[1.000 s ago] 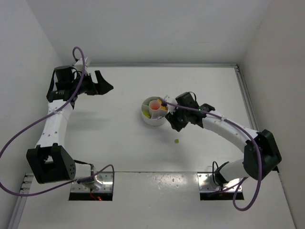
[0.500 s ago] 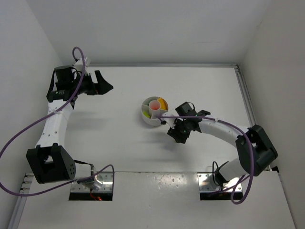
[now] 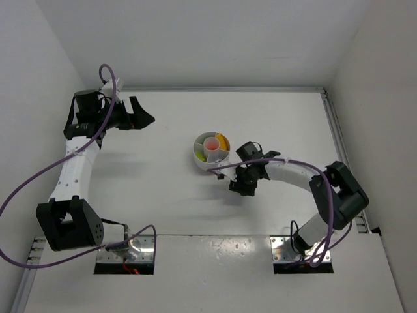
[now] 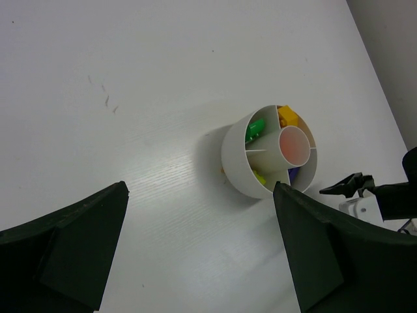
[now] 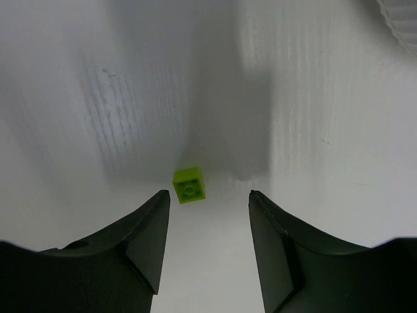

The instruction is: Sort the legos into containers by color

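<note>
A lime lego (image 5: pixel 188 185) lies on the white table just beyond my right gripper (image 5: pixel 209 194), close to the left fingertip (image 5: pixel 159 202). That gripper is open and empty, low over the table. In the top view it (image 3: pixel 240 186) is below and right of the round white dish (image 3: pixel 201 162) and hides the lime lego. The dish (image 4: pixel 236 163) holds a green lego (image 4: pixel 255 128), a yellow-orange one (image 4: pixel 287 117), a lime one (image 4: pixel 260 177) and a dark purple bit (image 4: pixel 294 173) in its wedges. My left gripper (image 3: pixel 144 117) is open and empty, raised at the far left.
White walls enclose the table at the back and on both sides. A metal rail (image 3: pixel 339 140) runs along the right edge. A purple cable (image 3: pixel 39 176) loops beside the left arm. The dish's rim shows at the top right corner of the right wrist view (image 5: pixel 402 26).
My right gripper has moved from the dish's right side down and toward the near edge, over the loose lime lego, which it now covers in the top view. The left arm has not moved.
</note>
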